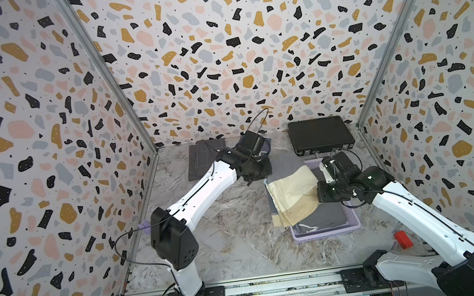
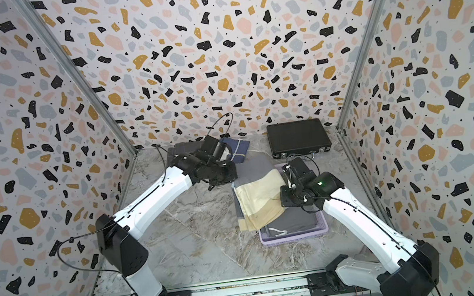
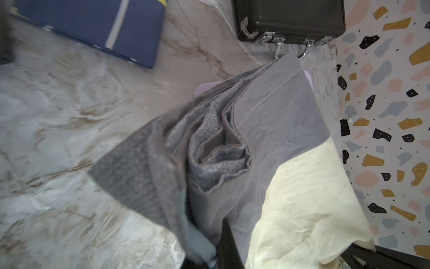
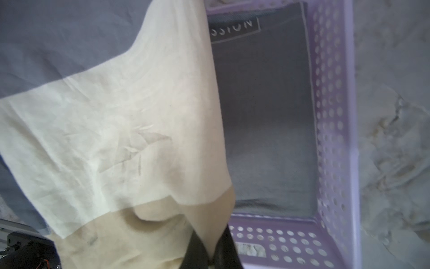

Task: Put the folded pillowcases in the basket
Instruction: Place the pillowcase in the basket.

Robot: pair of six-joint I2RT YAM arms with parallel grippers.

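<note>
The folded pillowcase (image 1: 291, 191) (image 2: 258, 195), grey with cream and tan panels, hangs stretched between both grippers over the far left part of the lavender basket (image 1: 326, 234) (image 2: 294, 235). My left gripper (image 1: 259, 173) (image 3: 216, 251) is shut on its grey corner (image 3: 279, 130). My right gripper (image 1: 322, 193) (image 4: 210, 253) is shut on its tan edge (image 4: 116, 116), just above the basket's perforated wall (image 4: 330, 116). A dark grey folded cloth (image 4: 267, 116) lies inside the basket, and the pillowcase hides part of it.
A black hard case (image 1: 320, 138) stands at the back right, just behind the basket. A grey folded cloth (image 1: 203, 159) and a navy one (image 3: 104, 25) lie at the back left. A red block (image 1: 403, 239) sits near the right arm's base. Patterned walls close in three sides.
</note>
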